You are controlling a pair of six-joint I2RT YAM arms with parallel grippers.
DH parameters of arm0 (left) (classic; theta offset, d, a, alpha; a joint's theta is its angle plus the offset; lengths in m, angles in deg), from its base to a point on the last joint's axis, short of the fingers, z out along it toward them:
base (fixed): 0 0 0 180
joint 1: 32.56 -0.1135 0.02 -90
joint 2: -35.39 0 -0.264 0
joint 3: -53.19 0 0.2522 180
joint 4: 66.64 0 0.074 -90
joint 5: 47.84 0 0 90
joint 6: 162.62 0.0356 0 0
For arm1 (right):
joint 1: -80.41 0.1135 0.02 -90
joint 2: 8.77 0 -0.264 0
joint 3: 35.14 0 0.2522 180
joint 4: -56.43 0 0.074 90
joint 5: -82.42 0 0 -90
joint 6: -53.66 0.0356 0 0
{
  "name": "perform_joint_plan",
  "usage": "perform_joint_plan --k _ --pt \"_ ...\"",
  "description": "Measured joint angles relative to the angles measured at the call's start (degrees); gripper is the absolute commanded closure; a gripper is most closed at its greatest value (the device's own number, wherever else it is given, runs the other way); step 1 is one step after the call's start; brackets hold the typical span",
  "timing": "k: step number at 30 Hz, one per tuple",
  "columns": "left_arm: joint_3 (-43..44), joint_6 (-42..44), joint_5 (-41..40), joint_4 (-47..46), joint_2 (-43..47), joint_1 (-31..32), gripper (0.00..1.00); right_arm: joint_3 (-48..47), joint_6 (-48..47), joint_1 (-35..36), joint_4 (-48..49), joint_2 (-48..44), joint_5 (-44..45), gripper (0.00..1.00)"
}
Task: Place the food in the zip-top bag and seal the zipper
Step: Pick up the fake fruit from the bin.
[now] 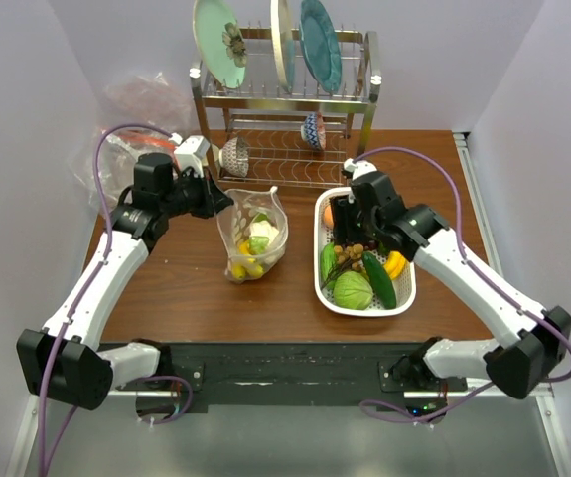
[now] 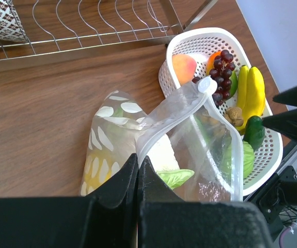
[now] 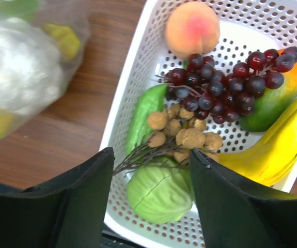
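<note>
The clear zip-top bag (image 1: pixel 253 237) with white dots lies at mid-table, its mouth open toward the back. It holds a pale green-white piece (image 2: pixel 165 155) and something yellow (image 1: pixel 240 266). My left gripper (image 1: pixel 219 202) is shut on the zipper strip (image 2: pixel 151 135) at the mouth edge; in its wrist view the gripper (image 2: pixel 138 159) has the jaws pressed together. My right gripper (image 1: pixel 351 237) is open and empty over the white basket (image 1: pixel 405 298). In its wrist view the gripper (image 3: pixel 152 155) hovers above brown longans (image 3: pixel 187 135) and a green cabbage (image 3: pixel 158 192). A peach (image 3: pixel 192 28), dark grapes (image 3: pixel 225 82) and bananas (image 3: pixel 272 147) lie in the basket.
A metal dish rack (image 1: pixel 285 99) with plates and two bowls stands at the back. A heap of plain clear plastic with red-orange patches (image 1: pixel 131 109) sits at the back left. Walls close in on both sides. A cucumber (image 1: pixel 379 280) and mango (image 3: pixel 272 101) are also in the basket.
</note>
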Motion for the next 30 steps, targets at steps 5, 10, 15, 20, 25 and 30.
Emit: perform_joint_plan --k 5,10,15,20,25,30 --pt "-1.1 0.0 0.0 -0.8 1.7 0.0 1.0 -2.0 -1.3 -2.4 1.2 10.2 2.6 0.17" --pt "-1.1 0.0 0.0 -0.6 1.8 0.0 1.0 -5.2 -2.7 -4.4 3.7 19.8 4.4 0.17" --pt "-1.1 0.0 0.0 -0.6 1.8 0.0 1.0 -9.3 -3.9 -5.6 6.0 26.5 6.5 0.17" --pt "-1.1 0.0 0.0 -0.6 1.8 0.0 1.0 -10.5 -5.2 -6.6 9.5 30.5 7.8 0.17" --pt "-1.1 0.0 0.3 -0.6 1.8 0.0 1.0 -10.4 -6.3 -7.8 14.1 34.0 7.7 0.16" --pt "-1.1 0.0 0.6 -0.6 1.8 0.0 1.0 -10.2 -7.3 -9.0 18.3 37.0 7.2 0.17"
